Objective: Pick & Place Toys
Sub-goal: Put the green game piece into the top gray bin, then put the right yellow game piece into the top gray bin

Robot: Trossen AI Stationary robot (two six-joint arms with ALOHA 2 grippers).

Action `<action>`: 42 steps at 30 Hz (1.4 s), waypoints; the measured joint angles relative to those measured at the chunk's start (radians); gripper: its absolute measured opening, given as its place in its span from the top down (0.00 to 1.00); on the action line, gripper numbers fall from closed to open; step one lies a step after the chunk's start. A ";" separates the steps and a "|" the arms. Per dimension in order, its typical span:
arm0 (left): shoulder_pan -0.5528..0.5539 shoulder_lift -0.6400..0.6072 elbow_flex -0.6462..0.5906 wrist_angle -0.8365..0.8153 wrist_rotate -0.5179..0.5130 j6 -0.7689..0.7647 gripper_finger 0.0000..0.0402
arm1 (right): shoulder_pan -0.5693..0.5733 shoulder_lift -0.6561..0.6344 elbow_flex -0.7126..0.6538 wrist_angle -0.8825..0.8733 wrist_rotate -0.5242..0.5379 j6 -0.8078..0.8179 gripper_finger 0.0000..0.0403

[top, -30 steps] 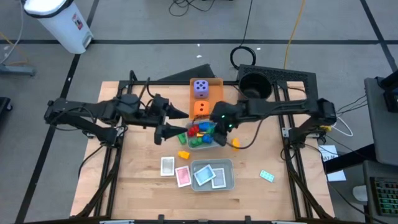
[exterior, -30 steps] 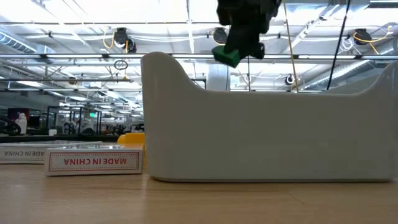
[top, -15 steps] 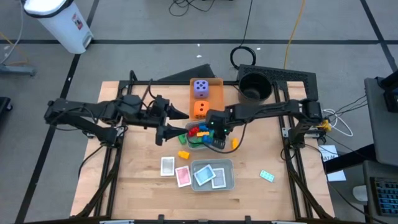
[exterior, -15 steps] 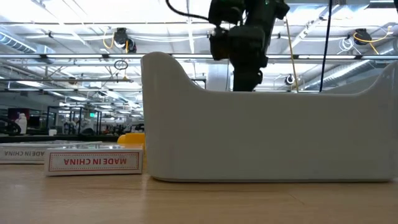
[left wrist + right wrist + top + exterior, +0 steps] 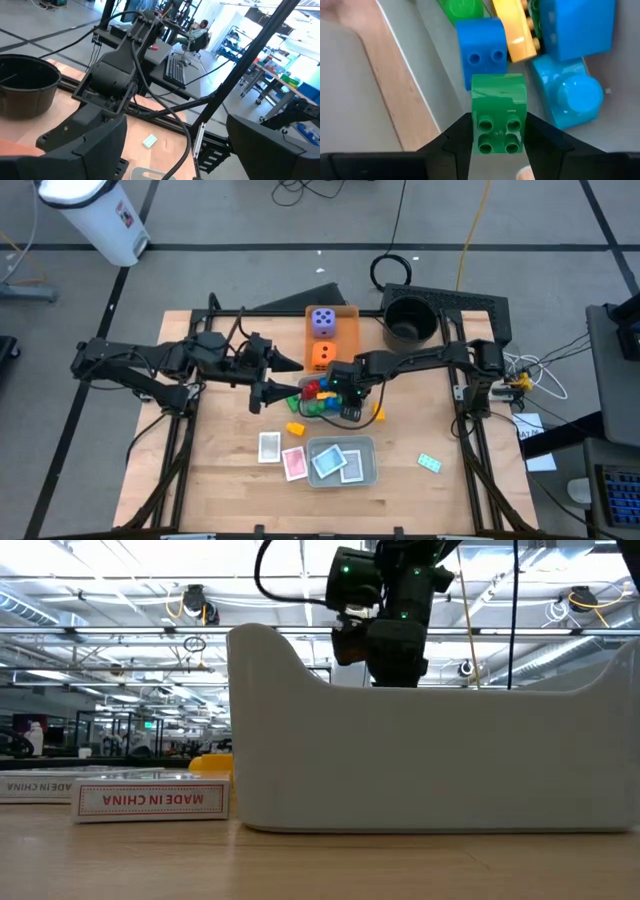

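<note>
My right gripper (image 5: 342, 397) points steeply down into the grey tray (image 5: 422, 55) at the table's middle, shut on a green brick (image 5: 498, 112). Blue bricks (image 5: 481, 52), a yellow brick (image 5: 512, 27) and another green one (image 5: 462, 7) lie in that tray. In the low view the near tray's wall hides this gripper's fingers. My left gripper (image 5: 283, 378) hovers open and level just left of the brick tray, nothing between its fingers. A purple die (image 5: 322, 321) and an orange die (image 5: 322, 355) sit on the flat orange tray (image 5: 347, 315). My right gripper pinches the green brick by two opposite sides (image 5: 476, 122) between its two fingers, coming from above and pointing steeply down. The brick's studded face is turned up toward the wrist. It sits low in the tray beside a blue brick; whether it rests on the floor I cannot tell.
A second grey tray (image 5: 362, 445) with cards stands near the front edge. Loose cards (image 5: 269, 447) (image 5: 293, 464) lie left of it, a teal brick (image 5: 430, 463) right of it. Yellow bricks (image 5: 295, 428) (image 5: 378, 411) lie on the table. A black bucket (image 5: 405, 320) stands at the far right.
My right gripper has gone down into the brick tray, tipping more steeply downward, with the green brick still between its fingers. The brick has dropped below the near tray's rim in the low view.
</note>
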 joint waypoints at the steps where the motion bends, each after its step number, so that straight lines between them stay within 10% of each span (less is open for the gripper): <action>1: 0.000 0.000 0.000 0.001 0.000 -0.001 0.14 | -0.002 0.006 0.000 0.002 0.000 -0.002 0.65; 42: 0.000 0.000 0.000 -0.049 0.001 -0.020 0.14 | -0.047 -0.014 0.000 0.070 -0.003 0.025 0.50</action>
